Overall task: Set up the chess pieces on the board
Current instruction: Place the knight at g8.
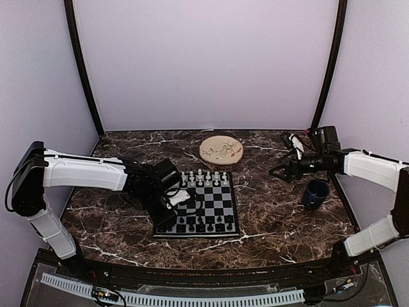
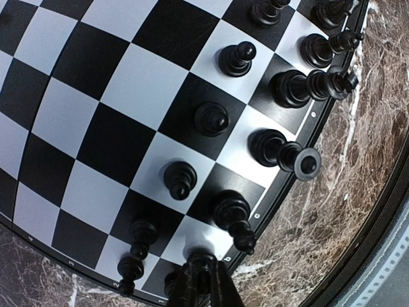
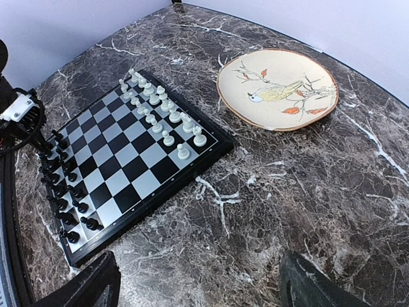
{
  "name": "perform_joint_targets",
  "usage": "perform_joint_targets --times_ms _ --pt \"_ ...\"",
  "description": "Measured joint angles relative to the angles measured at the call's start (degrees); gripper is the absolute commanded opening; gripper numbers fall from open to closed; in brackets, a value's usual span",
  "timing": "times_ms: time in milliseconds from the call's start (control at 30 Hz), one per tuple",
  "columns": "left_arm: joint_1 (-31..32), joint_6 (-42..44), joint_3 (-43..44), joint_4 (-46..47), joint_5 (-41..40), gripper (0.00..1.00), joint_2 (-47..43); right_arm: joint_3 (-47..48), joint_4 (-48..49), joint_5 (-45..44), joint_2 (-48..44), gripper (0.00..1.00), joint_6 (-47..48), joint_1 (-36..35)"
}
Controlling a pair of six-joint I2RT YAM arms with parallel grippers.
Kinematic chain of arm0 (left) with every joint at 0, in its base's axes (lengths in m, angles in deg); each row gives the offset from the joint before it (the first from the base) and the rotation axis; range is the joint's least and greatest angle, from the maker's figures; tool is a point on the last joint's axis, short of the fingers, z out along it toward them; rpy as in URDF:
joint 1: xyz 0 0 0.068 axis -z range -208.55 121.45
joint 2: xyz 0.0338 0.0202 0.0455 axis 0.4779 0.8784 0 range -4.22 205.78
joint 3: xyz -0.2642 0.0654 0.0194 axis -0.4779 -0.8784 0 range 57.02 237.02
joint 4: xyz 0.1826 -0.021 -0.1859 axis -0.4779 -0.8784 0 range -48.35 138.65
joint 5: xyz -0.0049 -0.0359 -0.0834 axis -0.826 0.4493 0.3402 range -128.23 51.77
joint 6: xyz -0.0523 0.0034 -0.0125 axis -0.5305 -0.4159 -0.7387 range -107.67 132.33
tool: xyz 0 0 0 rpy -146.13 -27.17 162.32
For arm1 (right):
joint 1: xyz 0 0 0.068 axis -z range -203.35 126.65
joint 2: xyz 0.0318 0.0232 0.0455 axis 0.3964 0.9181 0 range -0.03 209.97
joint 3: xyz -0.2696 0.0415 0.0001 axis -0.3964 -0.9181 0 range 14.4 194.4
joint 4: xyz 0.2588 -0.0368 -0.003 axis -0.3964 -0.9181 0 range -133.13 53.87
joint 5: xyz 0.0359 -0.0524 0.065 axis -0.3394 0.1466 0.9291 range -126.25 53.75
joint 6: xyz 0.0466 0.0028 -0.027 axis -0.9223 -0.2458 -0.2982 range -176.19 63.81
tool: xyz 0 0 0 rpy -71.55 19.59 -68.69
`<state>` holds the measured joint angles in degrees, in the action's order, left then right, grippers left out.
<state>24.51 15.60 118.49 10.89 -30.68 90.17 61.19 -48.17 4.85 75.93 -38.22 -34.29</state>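
Left gripper (image 2: 199, 289) pinches narrow on a black piece (image 2: 200, 257) at the chessboard (image 2: 265, 206) near edge. Lower it straight, mid-square, missing neighbours. Right gripper (image 1: 275, 171) gapes wide.

The board (image 3: 137, 150) looks smooth, its light squares silvery with a sheen; the black chess pieces (image 2: 211, 119) shine like glossy plastic; the table (image 3: 268, 211) is polished brown white-veined marble; the plate (image 3: 236, 96) looks like matt ceramic.

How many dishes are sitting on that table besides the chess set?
2. A round beige plate painted with a bird lies just beyond the far edge of the board; a dark blue mug stands off to the right. None seem hidden.
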Motion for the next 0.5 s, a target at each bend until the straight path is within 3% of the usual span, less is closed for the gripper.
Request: perform_joint_targets --times_ms 500 --pt "0.1 0.0 0.0 1.9 -0.8 0.07 0.8 0.0 0.0 -0.1 0.1 0.86 0.2 0.0"
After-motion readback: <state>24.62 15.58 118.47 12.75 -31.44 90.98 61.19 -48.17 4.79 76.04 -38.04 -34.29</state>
